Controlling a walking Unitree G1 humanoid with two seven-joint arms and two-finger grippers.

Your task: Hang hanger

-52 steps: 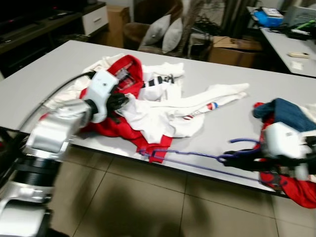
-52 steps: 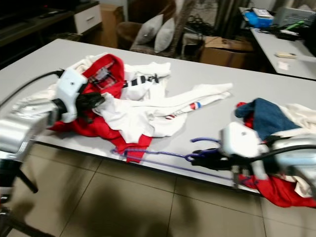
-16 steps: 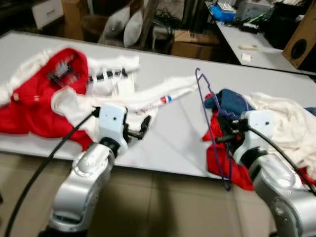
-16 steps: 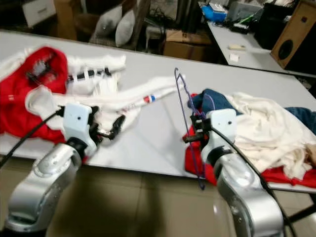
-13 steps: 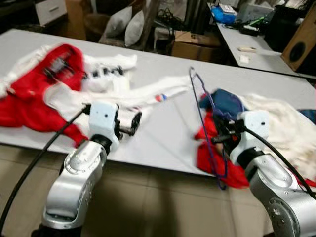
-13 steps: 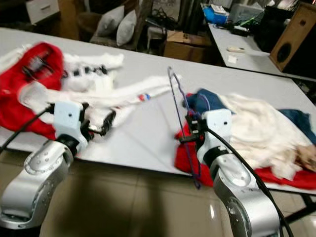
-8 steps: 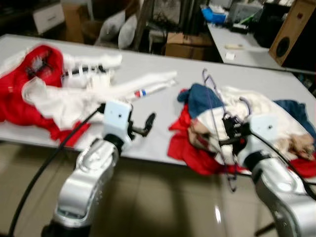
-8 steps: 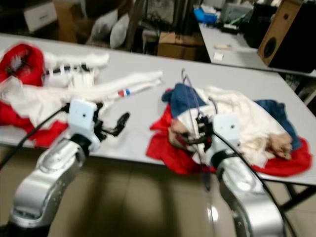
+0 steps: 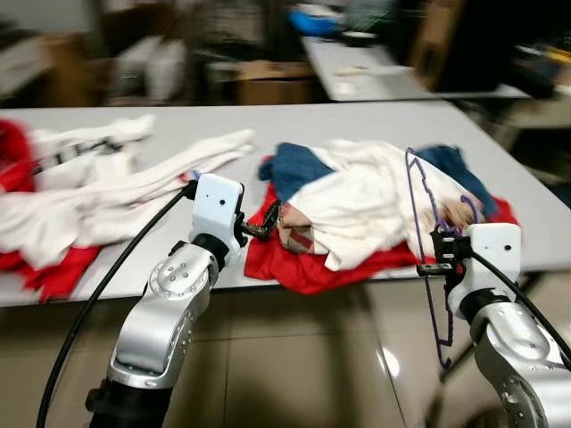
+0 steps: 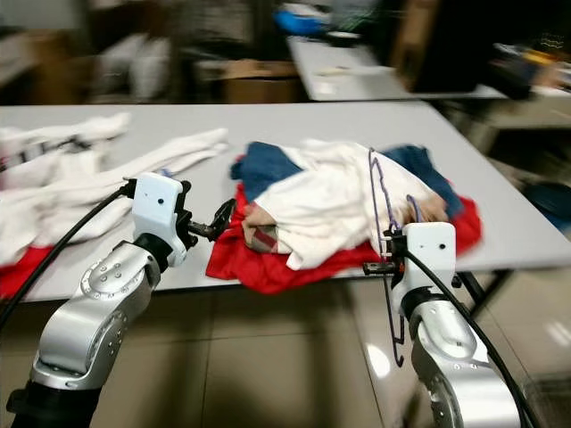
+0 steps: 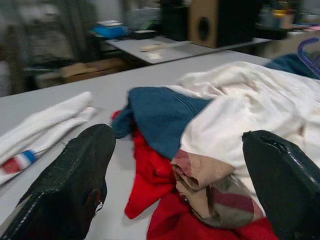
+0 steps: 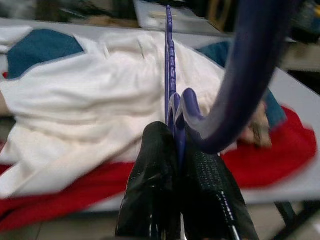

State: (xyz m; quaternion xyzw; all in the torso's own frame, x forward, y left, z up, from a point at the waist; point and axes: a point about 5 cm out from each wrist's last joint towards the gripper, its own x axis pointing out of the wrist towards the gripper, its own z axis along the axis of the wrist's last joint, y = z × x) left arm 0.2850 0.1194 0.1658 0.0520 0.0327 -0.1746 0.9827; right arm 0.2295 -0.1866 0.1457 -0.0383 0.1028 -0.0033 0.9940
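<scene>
A purple wire hanger [image 9: 421, 234] stands upright in the air at the right, in front of the table's near edge, with my right gripper [image 9: 434, 256] shut on it near its neck. In the right wrist view both black fingers [image 12: 160, 190] pinch the hanger [image 12: 171, 85] just below its hook. My left gripper [image 9: 266, 223] is open with nothing between its fingers [image 11: 75, 180], hovering at the near table edge beside the clothes pile [image 9: 357, 205].
A heap of red, white and blue clothes [image 10: 321, 205] lies on the grey table [image 9: 268, 120]. More white and red garments [image 9: 80, 196] lie at the left. Behind stand another table [image 9: 375, 80], boxes and a speaker [image 11: 205, 25]. Tiled floor [image 9: 294, 374] lies below.
The camera has swung right, so the table and clothes have shifted left in view. My right gripper still holds the hanger upright; my left gripper stays open.
</scene>
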